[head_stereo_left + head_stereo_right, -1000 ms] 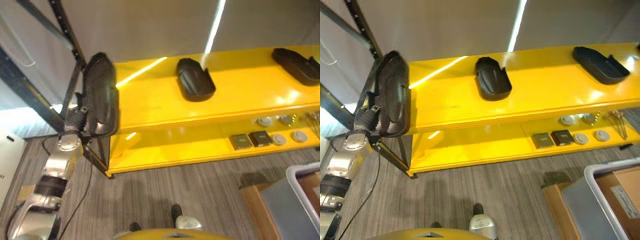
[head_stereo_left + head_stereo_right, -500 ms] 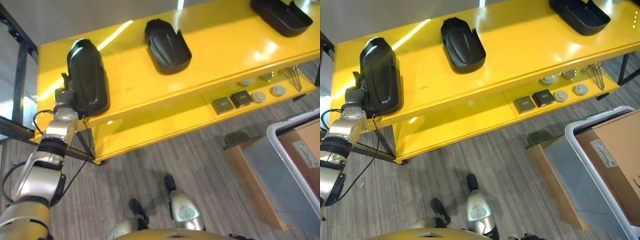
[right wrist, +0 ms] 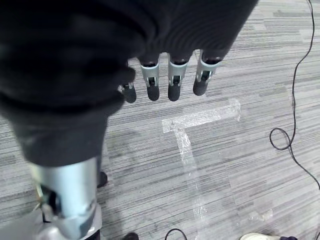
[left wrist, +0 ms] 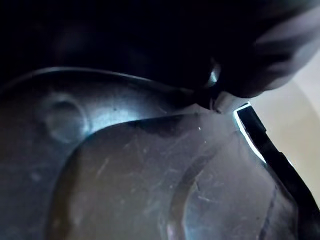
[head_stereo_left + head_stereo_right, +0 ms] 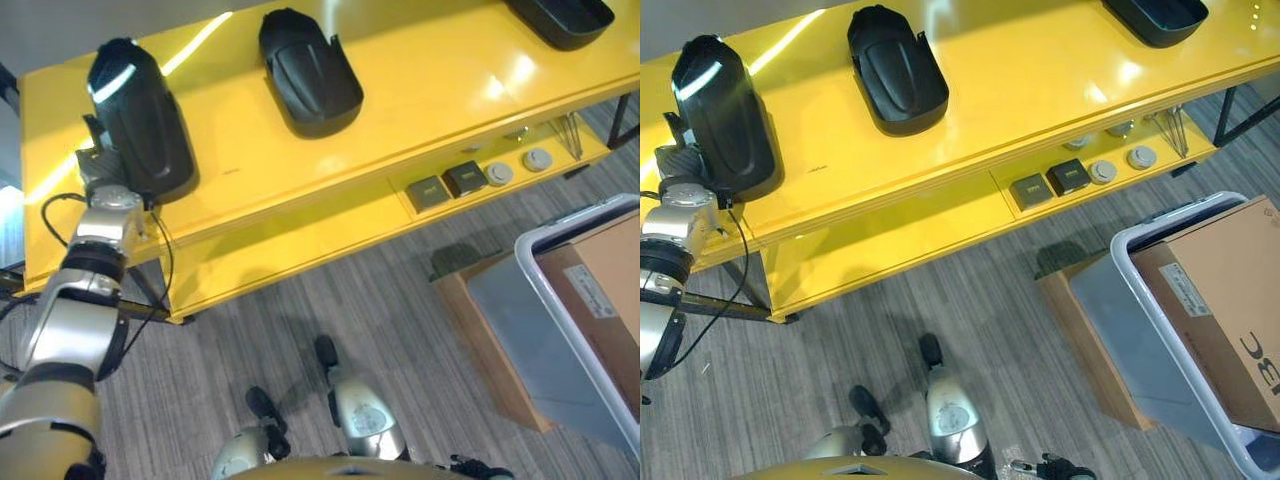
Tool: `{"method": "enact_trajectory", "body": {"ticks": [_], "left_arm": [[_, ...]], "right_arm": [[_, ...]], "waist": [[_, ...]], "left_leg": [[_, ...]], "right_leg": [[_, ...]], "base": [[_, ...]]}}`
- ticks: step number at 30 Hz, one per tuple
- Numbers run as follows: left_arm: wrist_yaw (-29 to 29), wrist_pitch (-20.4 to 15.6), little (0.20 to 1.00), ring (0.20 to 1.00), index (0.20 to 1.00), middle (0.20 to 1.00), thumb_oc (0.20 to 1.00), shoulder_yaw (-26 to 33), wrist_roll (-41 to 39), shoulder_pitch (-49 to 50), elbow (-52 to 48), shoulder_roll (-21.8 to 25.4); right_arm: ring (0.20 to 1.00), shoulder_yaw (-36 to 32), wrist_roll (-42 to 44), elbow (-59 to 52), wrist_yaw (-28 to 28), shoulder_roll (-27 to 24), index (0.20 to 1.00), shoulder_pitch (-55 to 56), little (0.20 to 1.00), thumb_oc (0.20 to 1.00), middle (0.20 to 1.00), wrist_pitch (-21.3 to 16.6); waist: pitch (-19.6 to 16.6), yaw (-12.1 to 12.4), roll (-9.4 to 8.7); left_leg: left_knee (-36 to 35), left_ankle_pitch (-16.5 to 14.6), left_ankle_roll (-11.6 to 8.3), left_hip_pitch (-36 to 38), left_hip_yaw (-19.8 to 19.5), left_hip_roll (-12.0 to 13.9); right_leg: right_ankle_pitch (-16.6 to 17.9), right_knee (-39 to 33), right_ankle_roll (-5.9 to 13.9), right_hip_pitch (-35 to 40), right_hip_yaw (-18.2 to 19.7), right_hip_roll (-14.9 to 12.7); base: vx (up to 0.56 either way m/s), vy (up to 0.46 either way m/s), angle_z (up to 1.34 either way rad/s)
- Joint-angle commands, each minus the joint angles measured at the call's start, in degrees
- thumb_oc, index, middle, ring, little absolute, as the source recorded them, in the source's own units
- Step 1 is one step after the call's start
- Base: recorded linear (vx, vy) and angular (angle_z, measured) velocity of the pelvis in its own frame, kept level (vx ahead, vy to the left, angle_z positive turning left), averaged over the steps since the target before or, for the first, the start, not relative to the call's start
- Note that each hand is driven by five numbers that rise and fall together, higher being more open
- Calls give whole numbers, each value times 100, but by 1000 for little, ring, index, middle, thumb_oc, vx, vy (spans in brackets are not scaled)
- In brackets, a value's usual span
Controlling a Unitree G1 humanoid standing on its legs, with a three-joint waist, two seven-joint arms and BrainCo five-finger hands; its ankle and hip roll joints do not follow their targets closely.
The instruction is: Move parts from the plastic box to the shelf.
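vs a second ago: the camera has tilted down and swung, so the whole scene sits differently; apart from that, the glossy black moulded plastic part (image 5: 140, 115) was held up on edge at the left end of the shelf then, and now it lies flat, domed back up, on the top deck of the long glossy yellow two-tier shelf (image 5: 430, 90), near its left end. left hand (image 5: 103, 168) is at the near end of that part, tucked against it, its fingers hidden behind it, so can't tell whether they grip or have let go (left wrist view shows the scratched dark inner surface of the part (image 4: 150, 175) right up close).

right hand (image 3: 165, 80) hangs over the floor, fingers straight and relaxed, holding nothing.

a second black moulded part (image 5: 308, 72), open hollow side up, lies further right on the same deck, well apart from the first. a third black part (image 5: 560, 15) sits at the far right of the deck.

lower tier holds two small dark square blocks (image 5: 446, 184), round grey discs (image 5: 517, 166) beside them, and thin metal rods (image 5: 570, 132) at the right end.

grey translucent plastic box (image 5: 560, 330) stands on the floor at lower right, a brown cardboard carton (image 5: 605, 280) inside it. floor is grey striped carpet (image 5: 330, 300), with pale tape marks (image 3: 190, 125) under the right hand.
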Motion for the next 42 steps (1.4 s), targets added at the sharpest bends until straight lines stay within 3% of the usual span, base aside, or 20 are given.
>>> {"method": "enact_trajectory", "body": {"ticks": [1,8,9,10,11,23,26,31,33,35,36,37,42], "left_arm": [[13,44,200,200,200,200,200,-151,487,-221,349,507],[-365,247,200,200,200,200,200,-240,724,-218,490,617],[-402,243,467,467,467,467,467,-240,785,-198,500,617],[-425,226,906,906,906,906,906,-243,835,-174,510,617],[-449,232,1000,1000,1000,1000,1000,-229,839,-152,501,620],[-223,-167,1000,1000,1000,1000,1000,27,249,100,343,512],[-159,-438,1000,1000,1000,1000,1000,211,89,268,163,411],[11,-1227,1000,1000,1000,1000,1000,311,-120,424,-583,360],[74,-1809,1000,1000,1000,1000,1000,289,36,484,-1226,419],[-51,-1953,1000,1000,1000,1000,1000,349,69,546,-1794,527],[-501,-2070,1000,1000,1000,1000,1000,474,71,715,-2672,674],[-974,-1937,1000,1000,1000,1000,1000,661,61,1069,-3834,794],[-1969,-1633,1000,1000,1000,1000,1000,1210,-105,2388,-5751,564]], "right_arm": [[1000,301,165,201,-14,-167,1000,198,1000,1000,1000,-45],[1000,226,17,368,-36,-131,1000,236,1000,1000,1000,-134],[1000,212,7,396,-29,-127,1000,249,1000,1000,1000,-140],[1000,195,-15,426,-25,-121,1000,264,1000,1000,1000,-154],[1000,184,-39,451,-22,-118,1000,275,1000,1000,1000,-167],[1000,106,-267,734,-61,-33,1000,368,1000,1000,1000,-301],[1000,76,-400,769,-101,8,1000,403,1000,1000,1000,-308],[1000,-5,-513,836,-162,69,1000,476,1000,1000,1000,-304],[1000,-79,-566,876,-205,114,1000,537,1000,1000,1000,-312],[1000,-145,-612,904,-219,135,1000,560,1000,1000,1000,-301],[1000,-200,-688,947,-232,170,1000,569,1000,1000,1000,-287],[1000,-310,-768,976,-236,220,1000,602,1000,1000,1000,-263],[1000,-486,-863,989,-304,383,1000,703,1000,1000,1000,-284]], "waist": [[-264,6,17],[-329,28,35],[-342,29,36],[-357,30,37],[-368,37,37],[-522,77,82],[-587,116,83],[-689,204,106],[-753,281,134],[-797,344,144],[-863,434,152],[-912,542,140],[-944,734,90]], "left_leg": [[995,-368,-146,-533,4,704],[1005,-381,-143,-451,32,699],[999,-386,-140,-429,39,694],[998,-392,-136,-409,47,691],[993,-392,-137,-389,53,689],[849,-416,-137,-129,108,636],[809,-416,-143,-43,102,618],[690,-407,-139,133,92,574],[627,-405,-129,213,75,551],[586,-403,-124,260,57,529],[533,-398,-129,318,42,502],[484,-403,-140,372,2,468],[334,-427,-133,485,-84,371]], "right_leg": [[-1184,903,344,-149,64,-147],[-1167,801,356,12,68,-166],[-1166,790,360,37,72,-169],[-1163,775,362,67,72,-175],[-1159,759,364,94,66,-181],[-1152,609,402,376,67,-217],[-1146,559,407,475,45,-227],[-1126,483,423,634,-5,-243],[-1110,442,433,714,-38,-255],[-1093,397,443,770,-69,-268],[-1077,334,458,843,-117,-284],[-1062,273,479,921,-169,-308],[-1027,135,532,1034,-244,-351]], "base": [[0,0,0],[23,5,1],[72,16,0],[49,12,0],[50,10,-1],[32,8,-1],[44,13,0],[44,20,1],[50,35,4],[50,33,3],[77,51,5],[75,53,9],[-1,26,11]]}}
